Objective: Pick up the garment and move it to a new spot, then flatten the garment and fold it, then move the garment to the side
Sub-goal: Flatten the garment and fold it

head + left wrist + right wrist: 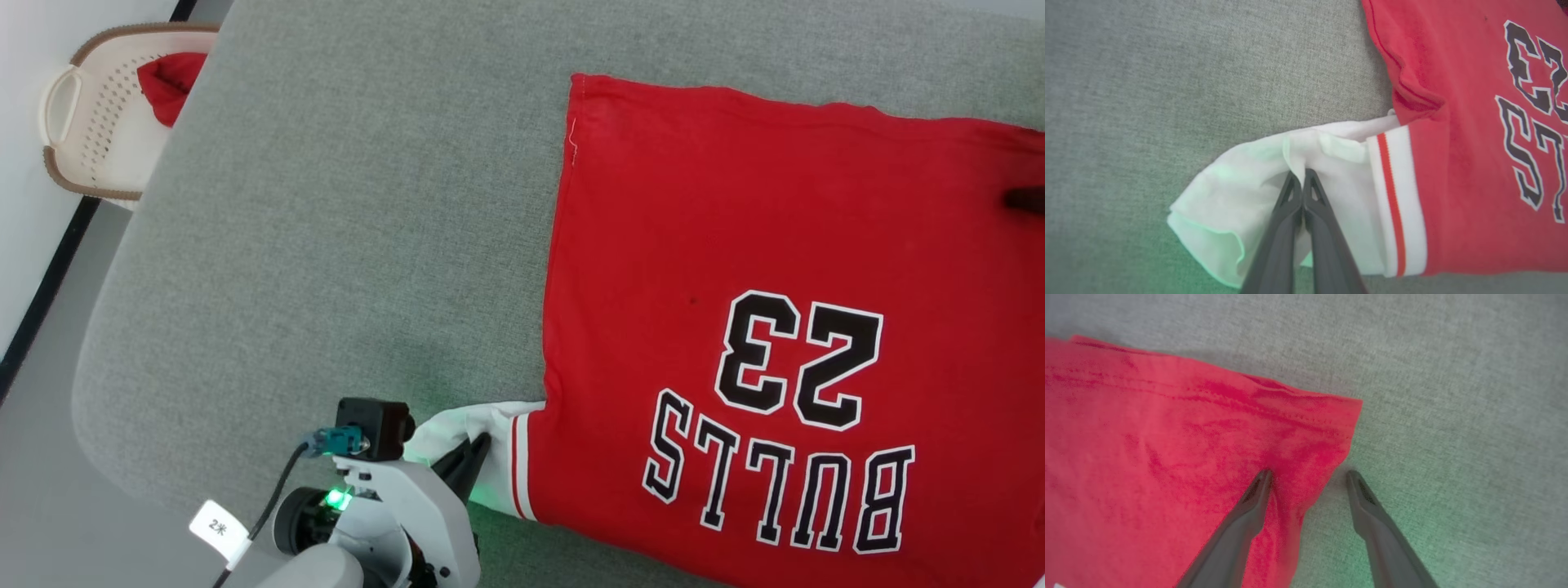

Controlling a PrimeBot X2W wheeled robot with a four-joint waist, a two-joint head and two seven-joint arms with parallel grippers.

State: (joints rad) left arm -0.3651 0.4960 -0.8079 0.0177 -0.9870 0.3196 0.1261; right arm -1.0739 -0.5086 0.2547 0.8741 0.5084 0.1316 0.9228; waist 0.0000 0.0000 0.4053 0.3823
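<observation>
Nearest the robot, the left gripper (480,445) has its jaws pressed tight together on a pinched ridge of the white sleeve (1241,196) of the jersey (735,245). The sleeve is crumpled, its open end loose on the grey cloth-covered bench (326,245). A white band with a red stripe joins it to the red body.

The jersey lies spread mostly flat on the right half of the bench, printed side up. Its black, white-edged "BULLS" and "23" read upside down from the head view. The neck end is toward the robot and the hem is on the far side.

At the far hem corner, the right gripper (1308,473) has its jaws wide apart and holds nothing. One fingertip (1263,479) sits on the red cloth, which puckers around it. The other is over bare bench just past the jersey's edge.

Beyond the bench's far left corner, a white laundry basket (61,98) with a brown rim stands on the floor, with red cloth (171,82) in it.
</observation>
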